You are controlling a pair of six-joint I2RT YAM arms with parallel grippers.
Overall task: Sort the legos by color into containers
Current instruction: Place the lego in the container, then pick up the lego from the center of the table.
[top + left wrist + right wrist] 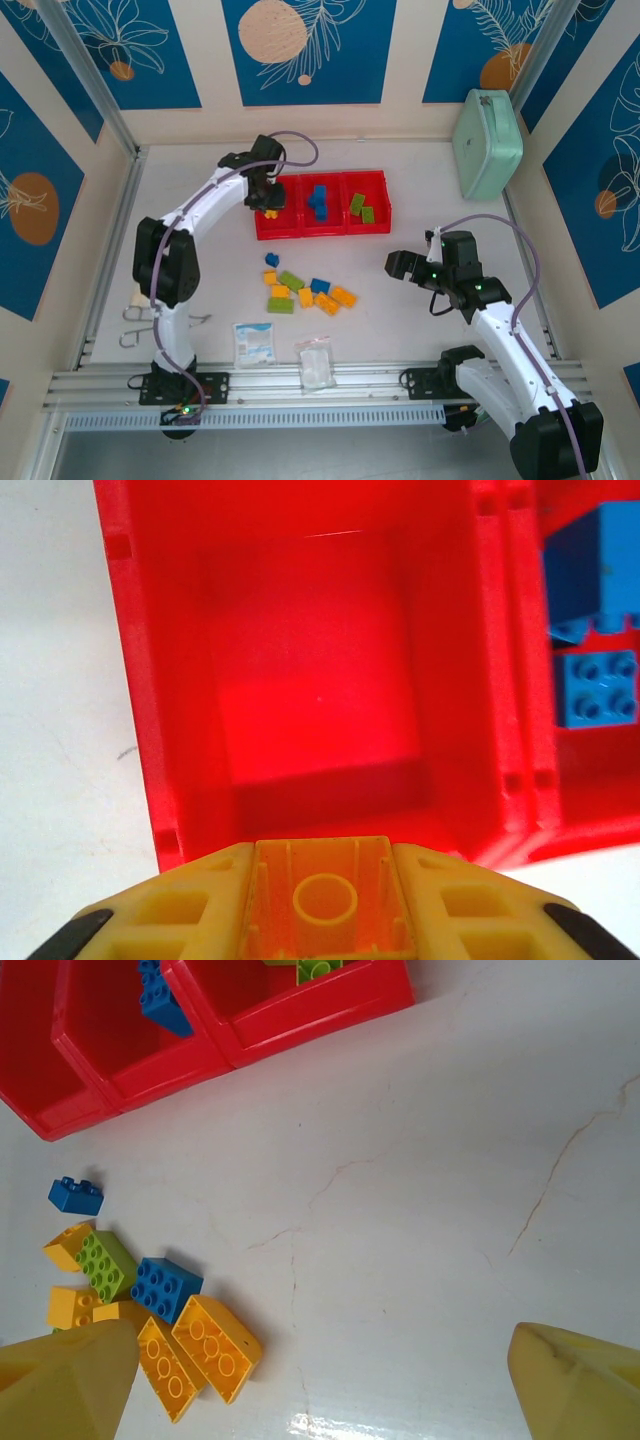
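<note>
Left claw [266, 196] is pinching one yellow brick [325, 898] between its fingers [185, 912] and hangs over the left compartment [320, 680] of the red tray [320, 232]. In the wrist view that compartment's floor looks bare.

We judge the step in hand to be the drop.
- The brick sits over the compartment's floor, not its walls.
- We would come lower, then spread the claw only a little.
- A release from here should let the brick fall into the compartment.
- Keep off the partition toward the middle compartment [335, 216], which holds blue bricks [318, 198].
- Green bricks [362, 208] lie in the right compartment [376, 190].
- Nothing stands between brick and floor.

Around, all placed from the tray:
- Well to its left and nearer us, some metal tools [135, 322]; we cannot tell what kind.
- On its near side, a loose pile [303, 290] of yellow, blue and green bricks, unsorted, several touching.
- One small blue brick [75, 1195] lies between pile and tray.
- Nearer than the pile, two clear packets [255, 343].
- Right claw [322, 1350] is spread wide and holds nothing. It hovers on the near side of the tray's right end, right of the pile.
- Beyond the right end, well apart, a mint-green case [487, 143].
</note>
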